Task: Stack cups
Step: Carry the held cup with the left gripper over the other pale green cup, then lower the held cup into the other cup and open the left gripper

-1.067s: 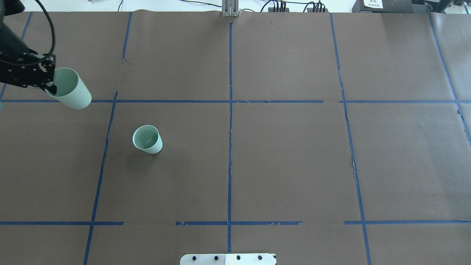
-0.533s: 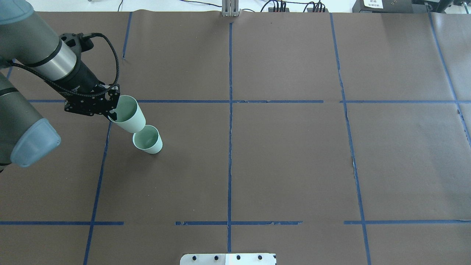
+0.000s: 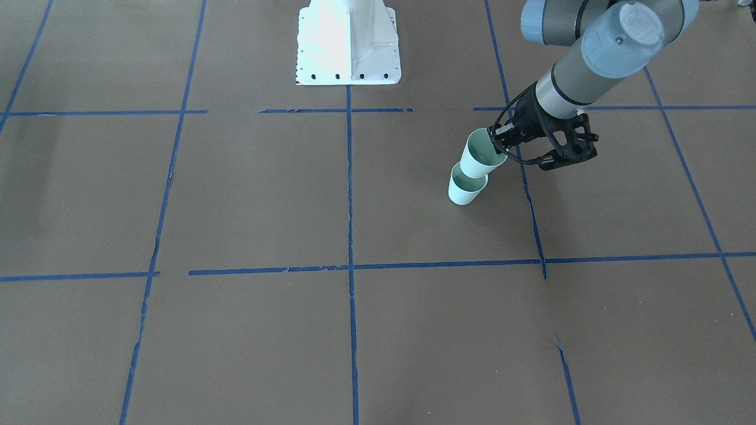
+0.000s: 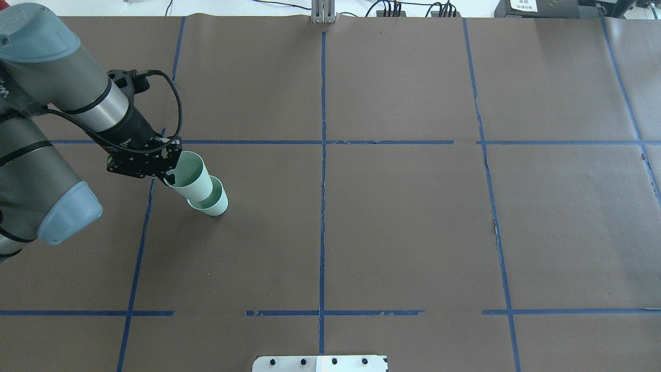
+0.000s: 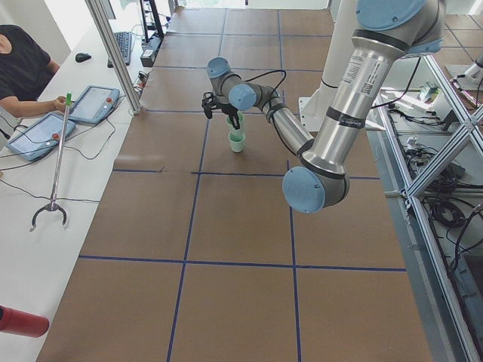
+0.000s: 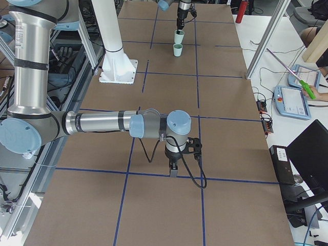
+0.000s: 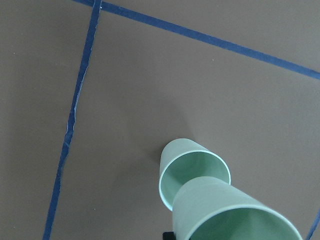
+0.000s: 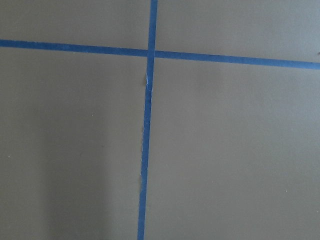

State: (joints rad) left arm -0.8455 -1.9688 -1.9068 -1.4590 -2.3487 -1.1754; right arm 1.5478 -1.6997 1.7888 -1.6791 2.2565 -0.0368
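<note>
**Stacking step: upper cup poised above lower cup**

The held cup [image 4: 192, 174], mouth up and tilted, hangs with its base just over the open mouth of the standing cup [image 4: 213, 204]. The standing cup rests upright on the brown-papered table [image 4: 413, 232], in the robot's left half. The side views suggest a small gap between the 2 cups, so nesting is judged not yet done. The left gripper [image 4: 169, 178] is clamped on the held cup at its rim. The next move calls for levelling, centring, lowering, then release. The right gripper [image 6: 174, 171] hangs low over the table, well apart from the cups; its jaw state cannot be told.
</note>
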